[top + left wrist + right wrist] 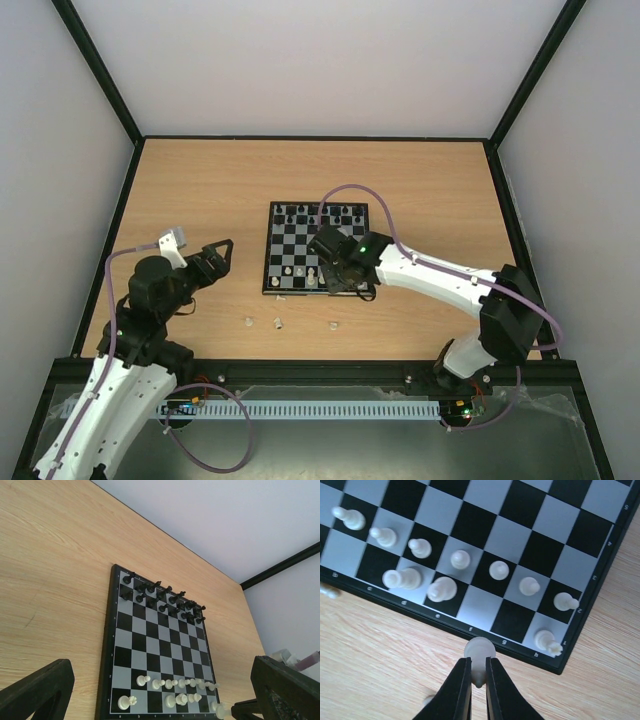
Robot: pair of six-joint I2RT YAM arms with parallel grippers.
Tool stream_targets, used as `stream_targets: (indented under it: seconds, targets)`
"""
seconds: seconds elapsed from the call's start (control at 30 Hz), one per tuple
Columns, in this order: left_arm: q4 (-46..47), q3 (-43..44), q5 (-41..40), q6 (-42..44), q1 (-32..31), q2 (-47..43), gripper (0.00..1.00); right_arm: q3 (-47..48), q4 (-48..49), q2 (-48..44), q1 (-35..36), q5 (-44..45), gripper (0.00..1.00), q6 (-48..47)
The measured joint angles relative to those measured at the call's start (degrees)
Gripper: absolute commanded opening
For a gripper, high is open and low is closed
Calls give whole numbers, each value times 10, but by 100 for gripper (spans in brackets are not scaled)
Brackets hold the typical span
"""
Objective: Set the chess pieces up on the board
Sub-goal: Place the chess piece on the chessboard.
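Right wrist view: the right pincer [478,666] is pressed together on a round-headed white piece [480,650], gripping it below the head. The piece sits at the near border of the chessboard [485,527], by the letter f; whether it touches the border cannot be told. Under the fingers lies the wooden tabletop [380,655].

Just beyond the tips, on the nearest rank, two taller white pieces [441,588] stand to the left and a third stands in the corner square to the right. One rank farther, a row of seven white pawns [460,559] runs from far left to right of the pincer.

In the top external view, three loose white pieces [277,322] lie on the tabletop nearer the arm bases than the right pincer and to its left, off the board. The left pincer [222,260] hangs with its fingers spread wide, left of the board and well apart from it. Farthest off, the black pieces [320,212] fill the board's far ranks.
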Motion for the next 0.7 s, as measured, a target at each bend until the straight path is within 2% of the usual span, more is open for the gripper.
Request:
stream_targets:
  seconds: [0.7]
  targets:
    - [17, -2, 2, 0, 0, 21, 99, -8, 43, 81, -57, -43, 7, -50]
